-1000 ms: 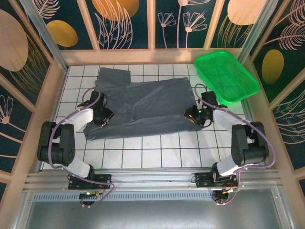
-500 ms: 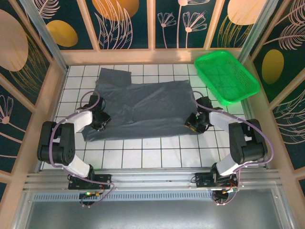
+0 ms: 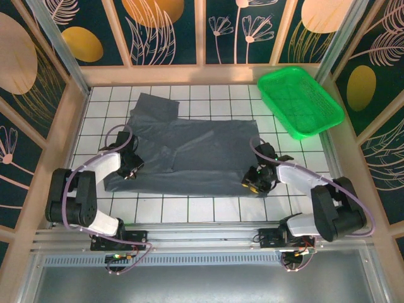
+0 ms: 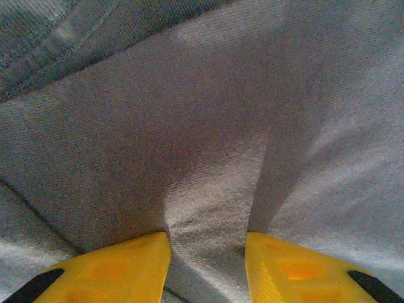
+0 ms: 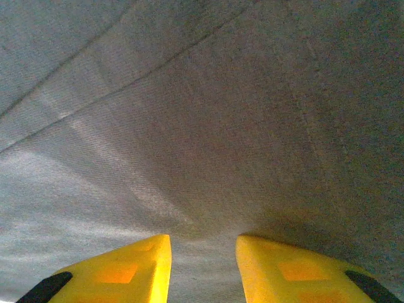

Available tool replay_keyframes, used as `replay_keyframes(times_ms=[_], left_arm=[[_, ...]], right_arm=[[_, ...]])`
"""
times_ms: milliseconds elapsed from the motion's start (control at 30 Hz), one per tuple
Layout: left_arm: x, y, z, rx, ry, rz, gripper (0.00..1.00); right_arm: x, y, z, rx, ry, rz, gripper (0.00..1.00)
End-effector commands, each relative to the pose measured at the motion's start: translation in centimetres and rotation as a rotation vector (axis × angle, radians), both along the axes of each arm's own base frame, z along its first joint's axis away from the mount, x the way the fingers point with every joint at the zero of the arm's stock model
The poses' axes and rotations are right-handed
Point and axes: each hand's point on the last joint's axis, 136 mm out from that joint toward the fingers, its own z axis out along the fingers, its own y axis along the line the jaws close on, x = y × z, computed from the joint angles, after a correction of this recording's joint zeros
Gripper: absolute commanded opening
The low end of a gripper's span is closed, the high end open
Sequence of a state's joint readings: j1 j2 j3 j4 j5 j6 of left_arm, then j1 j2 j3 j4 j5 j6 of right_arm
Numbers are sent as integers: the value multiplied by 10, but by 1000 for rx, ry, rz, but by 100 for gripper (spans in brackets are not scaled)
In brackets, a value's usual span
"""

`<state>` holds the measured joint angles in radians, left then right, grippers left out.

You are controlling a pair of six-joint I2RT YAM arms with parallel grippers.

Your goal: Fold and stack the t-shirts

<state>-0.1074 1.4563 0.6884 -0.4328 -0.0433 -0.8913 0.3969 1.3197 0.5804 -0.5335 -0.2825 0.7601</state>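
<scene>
One dark slate-grey t-shirt lies spread across the white tiles, a sleeve sticking out at the far left. My left gripper sits at its near-left edge, and my right gripper at its near-right corner. In the left wrist view a raised ridge of the t-shirt runs between the yellow fingers of the left gripper, which is partly open. In the right wrist view the t-shirt is stretched taut and passes between the jaws of the right gripper, also partly open.
A bright green plastic basket stands at the far right corner, partly on the frame. Wooden rails and patterned walls enclose the tiled table. Bare tiles run along the near edge in front of the shirt.
Both grippers have moved toward the near edge, dragging the shirt's near hem with them. The cloth now lies flatter and reaches further forward.
</scene>
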Motion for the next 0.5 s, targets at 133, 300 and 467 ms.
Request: replay_keyframes(times_ms=[133, 300, 467], left_arm=[[-69, 21, -20, 81, 180, 25, 40], [-57, 21, -14, 87, 175, 27, 40], [-18, 30, 48, 115, 15, 126, 44]], right_arm=[[-62, -21, -20, -117, 226, -55, 37], [-53, -18, -11, -121, 194, -44, 37], [8, -9, 35, -131, -29, -31, 44]])
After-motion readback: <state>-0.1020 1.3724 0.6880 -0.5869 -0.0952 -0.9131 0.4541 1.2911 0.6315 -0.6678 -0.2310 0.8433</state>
